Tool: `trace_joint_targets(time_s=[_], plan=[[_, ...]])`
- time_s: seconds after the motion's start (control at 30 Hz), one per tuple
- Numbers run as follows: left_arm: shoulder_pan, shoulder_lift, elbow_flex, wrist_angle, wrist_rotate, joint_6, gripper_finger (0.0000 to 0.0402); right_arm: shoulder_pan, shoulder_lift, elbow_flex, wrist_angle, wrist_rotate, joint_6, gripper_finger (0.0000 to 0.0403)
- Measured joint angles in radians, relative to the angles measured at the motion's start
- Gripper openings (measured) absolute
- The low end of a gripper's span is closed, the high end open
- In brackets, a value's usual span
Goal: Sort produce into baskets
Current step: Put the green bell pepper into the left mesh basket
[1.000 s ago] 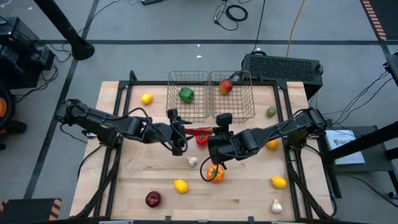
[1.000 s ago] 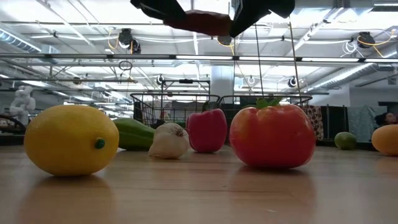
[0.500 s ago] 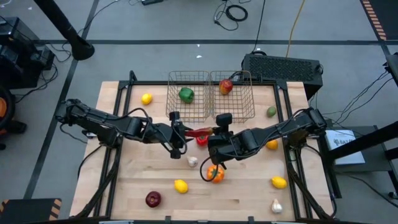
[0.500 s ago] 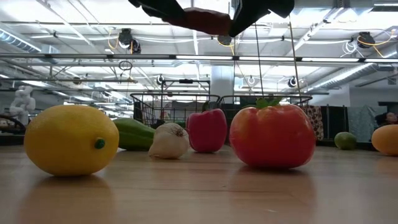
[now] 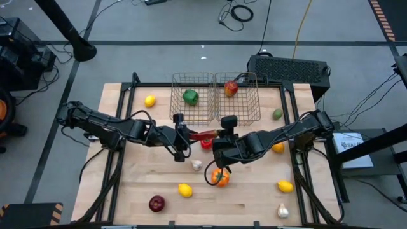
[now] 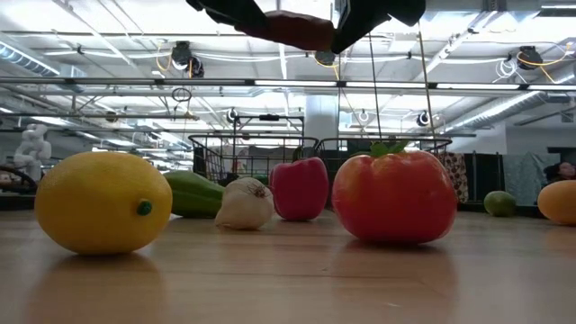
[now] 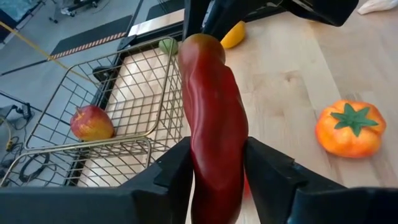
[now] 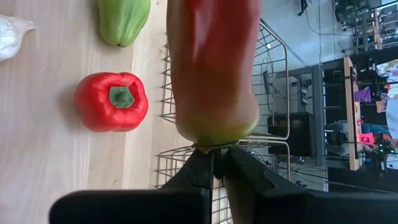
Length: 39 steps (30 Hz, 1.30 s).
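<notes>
Overhead camera looks straight down; low camera sits at desk [image 5: 248, 197] level; wrist cameras share the chilli [image 7: 214, 124] close-up.

No text, label, brand, number or sign can be read in any of these views. A pale sheet [image 5: 351, 142] at the right edge of the high view, beside the tabletop [image 5: 248, 191], carries dark marks, but they are too small to make out. Diagonal orange-and-black hazard stripes [image 5: 381, 18] run across the floor at the upper right of that view; they bear no lettering.
</notes>
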Motion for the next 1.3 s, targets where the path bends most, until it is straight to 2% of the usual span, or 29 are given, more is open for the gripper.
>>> trace_joint_targets(time_s=[0.27,0.57,0.7,0.87,0.97,1.17,1.3], plan=[[0.000,0.000,0.000,0.000,-0.005,0.008,0.0139,0.000,0.000,0.000,0.001,-0.001,0.006,0.0022],[0.000,0.000,0.000,0.000,-0.012,0.033,0.0139,0.000,0.000,0.000,0.011,0.003,0.008,0.0063],[0.000,0.000,0.000,-0.001,-0.052,0.035,0.0139,-0.001,0.000,0.000,0.014,0.005,0.008,0.0073],[0.000,0.000,0.000,-0.002,-0.054,0.039,0.0139,0.007,0.000,0.000,0.010,0.004,0.040,0.0088],[0.000,0.000,0.000,-0.005,-0.056,0.053,0.0139,0.014,0.000,0.000,-0.013,0.021,0.091,0.0112],[0.000,-0.001,0.000,-0.041,-0.063,0.053,0.0139,0.013,0.000,0.000,-0.167,0.177,0.288,0.0192],[0.000,-0.001,0.000,-0.050,-0.065,0.053,0.0139,0.013,-0.002,0.000,-0.270,0.196,0.379,0.0249]])
